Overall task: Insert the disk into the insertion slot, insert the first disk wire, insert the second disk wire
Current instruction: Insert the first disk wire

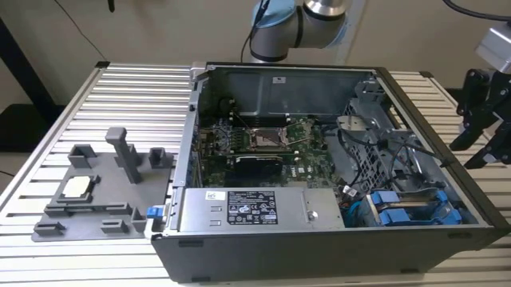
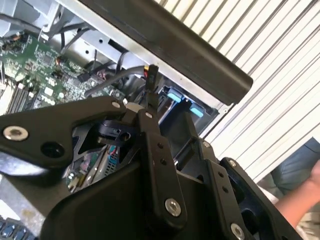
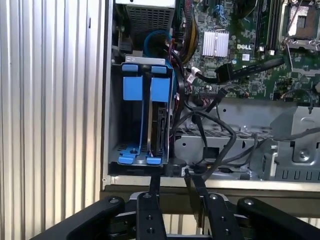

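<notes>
Black gripper (image 3: 174,177) linkage looms closest in both wrist views, its two thin fingers (image 3: 155,184) standing apart w/ a gap btwn them and nothing seen clamped there. Just past the tips in the first wrist view stands the drive cage (image 3: 114,125) at a corner of the open PC case (image 1: 335,251), holding two bright blue carriers side by side. The disk (image 3: 161,127), grey body showing inside its blue frame, sits in the slot nearer the motherboard (image 3: 235,65), w/ the other blue carrier (image 3: 132,90) on the outer-wall side. A black cable connector (image 3: 175,166) lies at the cage's end just beside the disk's frame; whether it is plugged in can't be told. More black cables (image 3: 220,130) loop over the metal bracket beside the cage. In the exterior view the gripper (image 1: 479,149) hangs by the case's side wall on the exterior view's right, apart from the cage, w/ the slatted alum. table (image 1: 128,89) under the case. The PSU (image 1: 248,209) w/ its label lies along the case's near edge, the CPU socket (image 1: 267,137) mid-board. A grey fixture tray (image 1: 88,197) rests on the table at the exterior view's left, the arm's base joint (image 1: 300,24) behind the case. A person's arm (image 2: 300,197), blurred, shows at the edge of the second wrist view.
</notes>
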Controlling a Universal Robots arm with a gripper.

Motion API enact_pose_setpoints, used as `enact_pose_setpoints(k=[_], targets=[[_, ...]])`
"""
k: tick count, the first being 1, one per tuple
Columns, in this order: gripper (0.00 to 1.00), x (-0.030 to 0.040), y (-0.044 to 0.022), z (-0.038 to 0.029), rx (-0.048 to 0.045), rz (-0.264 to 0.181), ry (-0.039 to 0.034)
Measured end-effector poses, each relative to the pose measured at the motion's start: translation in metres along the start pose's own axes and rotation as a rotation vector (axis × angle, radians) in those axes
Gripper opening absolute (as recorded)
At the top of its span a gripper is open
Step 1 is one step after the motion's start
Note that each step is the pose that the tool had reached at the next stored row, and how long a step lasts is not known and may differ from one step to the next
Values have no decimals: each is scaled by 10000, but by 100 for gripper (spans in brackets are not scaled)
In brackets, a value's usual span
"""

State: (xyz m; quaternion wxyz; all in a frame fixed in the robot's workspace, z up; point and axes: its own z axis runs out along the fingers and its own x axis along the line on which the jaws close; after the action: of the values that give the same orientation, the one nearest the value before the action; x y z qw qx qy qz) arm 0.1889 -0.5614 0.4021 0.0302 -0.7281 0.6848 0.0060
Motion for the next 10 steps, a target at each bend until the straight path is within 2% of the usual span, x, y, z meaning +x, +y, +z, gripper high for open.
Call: enact_pose_setpoints(k=[5,10], targets=[[38,1,-5,22,-15,-432,-90],[38,3,-17,44,-25,-613,-99]])
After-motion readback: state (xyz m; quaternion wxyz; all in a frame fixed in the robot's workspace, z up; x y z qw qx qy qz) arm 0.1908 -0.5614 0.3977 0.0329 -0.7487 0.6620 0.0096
